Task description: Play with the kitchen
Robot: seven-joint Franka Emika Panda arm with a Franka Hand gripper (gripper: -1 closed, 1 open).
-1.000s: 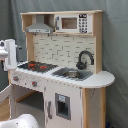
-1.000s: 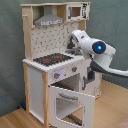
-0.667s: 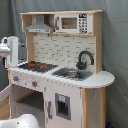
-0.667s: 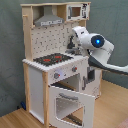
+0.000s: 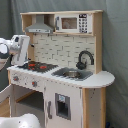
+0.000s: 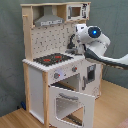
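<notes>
Second exterior view: the kitchen point(image 6: 55, 75) stands on a wood floor point(image 6: 112, 107) against a grey-green curtain point(image 6: 10, 50). Oven door point(image 6: 72, 102) hangs open, swung out sideways on its left edge below the stovetop point(image 6: 52, 59), its window frame facing out. Knobs point(image 6: 56, 75) sit on the front panel just under the stovetop. Grey hood point(image 6: 48, 21) is directly above the stovetop, with the tile-patterned back point(image 6: 47, 40) between them. Microwave panel point(image 6: 76, 11) sits beside the hood on the top shelf.

Arm point(image 6: 100, 47) reaches in from the second exterior view's right, its wrist with a blue light next to the sink end of the counter, beside the black faucet point(image 6: 71, 44). Gripper point(image 6: 79, 36) is partly hidden by the wrist; cannot tell if the fingers are apart or together.

First exterior view: stovetop point(image 5: 36, 65) is beside the sink point(image 5: 71, 73), faucet point(image 5: 84, 59) behind the sink. The arm's white housing point(image 5: 19, 47) sits at the stovetop end of the kitchen. A lower cabinet door point(image 5: 62, 106) under the sink is closed.
</notes>
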